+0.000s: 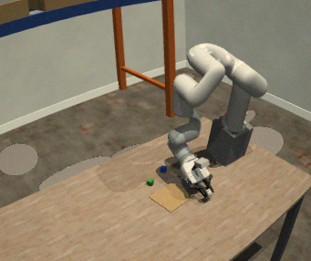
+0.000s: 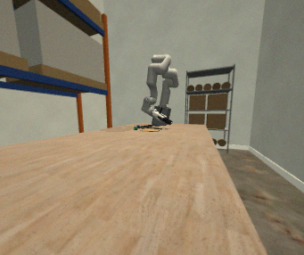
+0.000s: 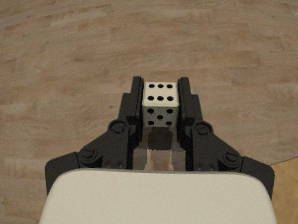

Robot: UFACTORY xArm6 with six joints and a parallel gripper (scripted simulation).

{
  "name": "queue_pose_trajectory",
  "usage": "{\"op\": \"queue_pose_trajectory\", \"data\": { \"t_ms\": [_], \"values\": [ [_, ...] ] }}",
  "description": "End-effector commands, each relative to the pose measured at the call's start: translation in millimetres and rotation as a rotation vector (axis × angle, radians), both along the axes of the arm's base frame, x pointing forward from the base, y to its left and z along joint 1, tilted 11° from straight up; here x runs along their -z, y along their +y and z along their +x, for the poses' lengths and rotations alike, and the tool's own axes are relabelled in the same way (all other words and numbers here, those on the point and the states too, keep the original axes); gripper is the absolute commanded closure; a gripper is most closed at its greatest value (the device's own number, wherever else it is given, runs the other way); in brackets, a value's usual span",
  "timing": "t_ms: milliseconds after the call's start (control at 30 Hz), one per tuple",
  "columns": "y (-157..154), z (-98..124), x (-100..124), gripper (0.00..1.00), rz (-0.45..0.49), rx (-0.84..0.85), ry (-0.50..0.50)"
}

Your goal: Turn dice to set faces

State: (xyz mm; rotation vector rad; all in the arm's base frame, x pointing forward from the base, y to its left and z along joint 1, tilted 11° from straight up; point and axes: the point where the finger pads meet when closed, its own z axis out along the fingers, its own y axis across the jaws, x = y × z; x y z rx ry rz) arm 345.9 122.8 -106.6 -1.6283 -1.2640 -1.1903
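Pinching white die (image 3: 160, 104) btwn narrowly set fingers of gripper (image 3: 160, 96), off the mat (image 1: 169, 197) at its 3 o'clock edge; blue die (image 1: 163, 169), green die (image 1: 150, 182) sitting on table at mat's 11 o'clock.

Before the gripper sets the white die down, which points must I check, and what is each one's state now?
1. White die clamped in the gripper: ok.
2. Its upward face in the wrist view has six pips: ok.
3. Gripper above the mat: not ok, it is beside the right edge.
4. Blue die on the mat: not ok.
5. Green die apart from the others: ok.
6. Blue die's top face: cannot tell.
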Motion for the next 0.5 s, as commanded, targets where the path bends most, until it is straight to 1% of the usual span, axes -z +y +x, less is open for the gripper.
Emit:
{"op": "queue_pose_trajectory", "data": {
  "t_ms": [0, 233, 467],
  "values": [
    [1.0, 2.5, 7.1, 0.79, 0.0, 0.001, -0.005],
    [4.0, 3.1, 22.7, 0.79, 0.0, 0.001, -0.005],
    [4.5, 3.2, 25.3, 0.79, 0.0, 0.001, -0.005]
  ]
}}
